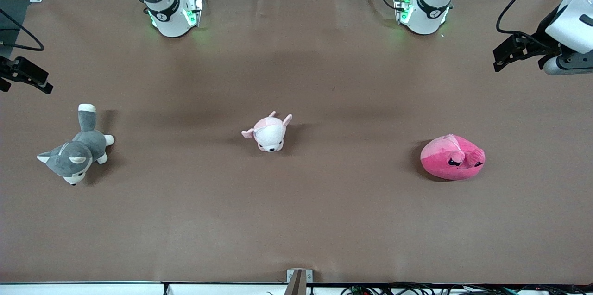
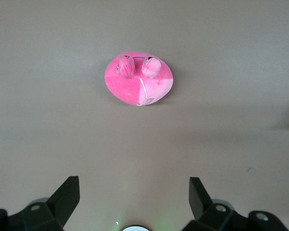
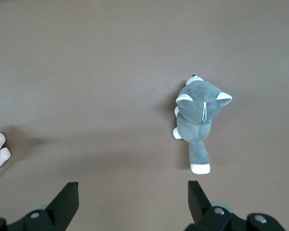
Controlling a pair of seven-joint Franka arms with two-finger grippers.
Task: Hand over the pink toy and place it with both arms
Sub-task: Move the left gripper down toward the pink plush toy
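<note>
The hot-pink blob toy (image 1: 451, 158) lies on the brown table toward the left arm's end, its angry eyes turned to the front camera. It also shows in the left wrist view (image 2: 139, 79). My left gripper (image 1: 500, 59) hangs open and empty in the air over the table's edge at the left arm's end, apart from the toy. In its wrist view the left gripper (image 2: 134, 185) has its jaws wide apart over bare table. My right gripper (image 1: 44, 84) is open and empty in the air over the right arm's end, also seen in its wrist view (image 3: 133, 187).
A small pale pink-and-white plush (image 1: 268, 133) lies at the table's middle. A grey-and-white dog plush (image 1: 76, 149) lies toward the right arm's end, below the right gripper in its wrist view (image 3: 201, 115). The two arm bases (image 1: 173, 17) stand farthest from the front camera.
</note>
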